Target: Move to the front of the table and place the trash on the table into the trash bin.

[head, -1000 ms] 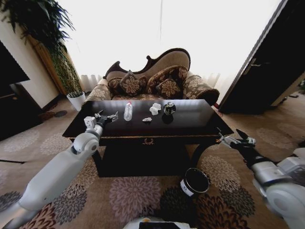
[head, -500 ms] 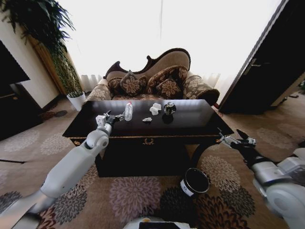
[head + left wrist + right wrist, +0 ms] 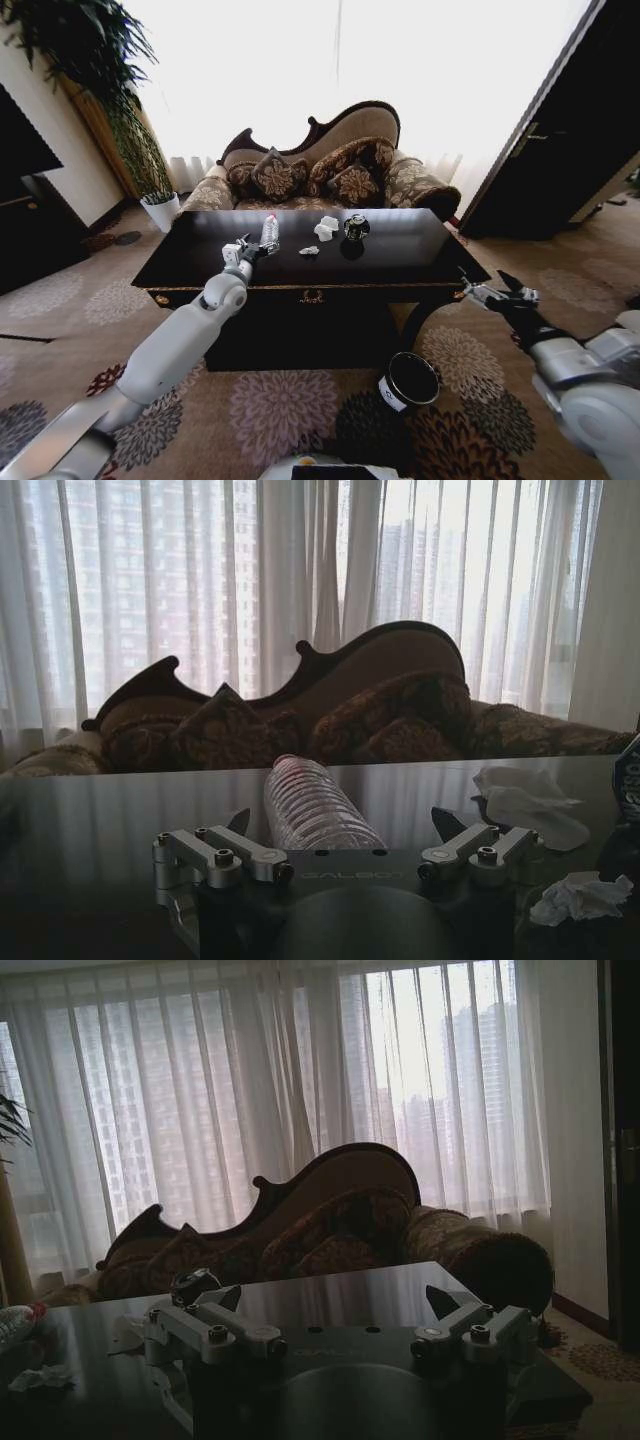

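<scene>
The dark glossy table (image 3: 400,262) stands in front of me. On it lie a dark can (image 3: 355,228), a white paper wad (image 3: 326,227) and a small grey scrap (image 3: 309,251). A clear plastic bottle (image 3: 269,232) lies on its side left of them. My left gripper (image 3: 252,246) reaches over the table, open, right in front of the bottle (image 3: 320,810), which shows between its fingers. The wad (image 3: 530,805) and the scrap (image 3: 580,895) lie off to one side of that gripper (image 3: 340,825). My right gripper (image 3: 490,290) hangs open off the table's right front corner. The black trash bin (image 3: 408,382) sits on the carpet below that corner.
An ornate sofa (image 3: 320,165) with cushions stands behind the table. A potted plant in a white pot (image 3: 160,210) is at the far left, and a dark door (image 3: 560,150) is at the right. Patterned carpet (image 3: 280,410) lies between me and the table.
My left arm has moved to the right across the table, bringing its open gripper up to the bottle. The right arm has stayed where it was.
</scene>
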{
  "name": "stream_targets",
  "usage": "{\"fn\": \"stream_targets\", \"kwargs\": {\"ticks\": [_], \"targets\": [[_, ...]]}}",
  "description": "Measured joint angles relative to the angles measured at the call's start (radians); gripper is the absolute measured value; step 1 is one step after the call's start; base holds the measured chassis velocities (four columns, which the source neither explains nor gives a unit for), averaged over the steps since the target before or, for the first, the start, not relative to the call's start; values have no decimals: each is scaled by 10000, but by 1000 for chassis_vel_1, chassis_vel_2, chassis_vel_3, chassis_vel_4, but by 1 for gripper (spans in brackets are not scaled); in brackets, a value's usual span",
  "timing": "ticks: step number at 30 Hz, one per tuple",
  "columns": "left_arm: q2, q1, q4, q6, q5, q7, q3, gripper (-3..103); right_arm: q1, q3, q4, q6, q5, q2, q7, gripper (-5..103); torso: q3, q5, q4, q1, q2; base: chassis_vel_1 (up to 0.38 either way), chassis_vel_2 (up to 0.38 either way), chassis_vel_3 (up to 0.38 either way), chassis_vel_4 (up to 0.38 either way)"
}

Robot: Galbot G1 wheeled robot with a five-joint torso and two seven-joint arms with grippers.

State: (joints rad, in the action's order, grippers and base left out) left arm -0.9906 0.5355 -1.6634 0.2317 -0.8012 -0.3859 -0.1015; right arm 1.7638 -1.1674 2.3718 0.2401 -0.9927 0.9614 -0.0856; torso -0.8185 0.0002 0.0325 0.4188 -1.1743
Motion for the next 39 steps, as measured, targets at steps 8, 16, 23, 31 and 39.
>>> {"fn": "stream_targets", "kwargs": {"ticks": [8,16,23,31,39], "targets": [[-140,37,190,-64,185,30,-88,100,-29,3,-76,2,6,-7,1,100,0,-1,-1,0,0,0,0,0,0],[-95,64,430,-251,443,343,-233,100,1,3,-96,2,20,-1,5,100,0,-2,-1,-1,0,0,0,0,0],[-212,133,614,-370,613,412,-249,100,-2,3,-113,10,20,2,12,100,0,-1,0,0,1,0,0,0,0],[-220,163,780,-442,727,550,-236,100,-42,-4,-189,10,42,-29,105,100,0,-1,-1,-1,0,0,0,0,0],[-268,260,807,-529,935,588,-262,96,4,84,-152,10,105,50,117,100,0,-1,0,-1,0,0,0,0,0]]}}
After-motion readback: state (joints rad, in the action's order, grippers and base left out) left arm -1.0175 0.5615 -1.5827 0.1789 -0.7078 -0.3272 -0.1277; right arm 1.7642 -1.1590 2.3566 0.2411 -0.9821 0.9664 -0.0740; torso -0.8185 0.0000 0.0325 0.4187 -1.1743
